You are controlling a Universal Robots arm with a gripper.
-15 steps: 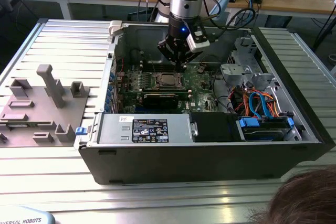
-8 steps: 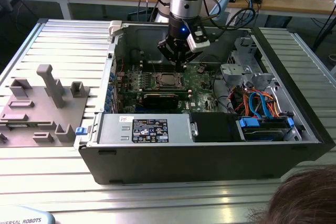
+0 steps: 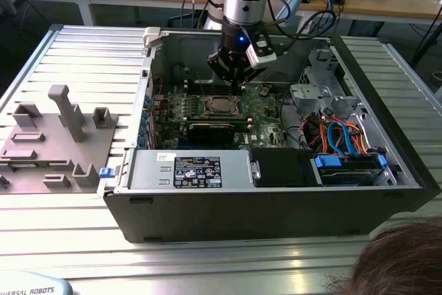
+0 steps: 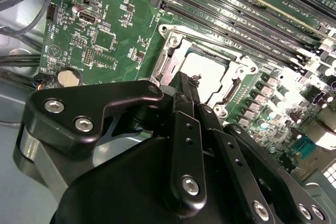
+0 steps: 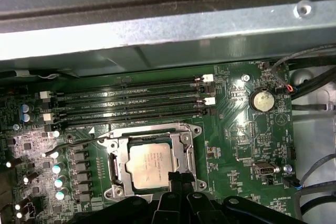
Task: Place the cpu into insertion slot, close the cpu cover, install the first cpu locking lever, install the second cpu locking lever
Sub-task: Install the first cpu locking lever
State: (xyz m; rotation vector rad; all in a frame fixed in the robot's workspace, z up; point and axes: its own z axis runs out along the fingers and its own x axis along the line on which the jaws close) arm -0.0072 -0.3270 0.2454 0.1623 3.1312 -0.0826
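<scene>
Down on the green board (image 5: 231, 145), inside the open computer case (image 3: 276, 205): cpu (image 5: 149, 166), small square chip with pale silver-grey top, seated flat in the insertion slot (image 5: 191, 129). Cpu cover (image 5: 122, 166), shiny metal frame, lowered around it, chip showing through its window. Gripper (image 5: 176, 178) just beside the slot's edge, fingers pressed together, holding nothing.

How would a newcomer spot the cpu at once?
Inside the open computer case, find the green circuit board and its long black slots. Beside them sits the cpu, a flat silver-grey square framed by the shiny cpu cover; neighbouring chips are small and dark.
</scene>
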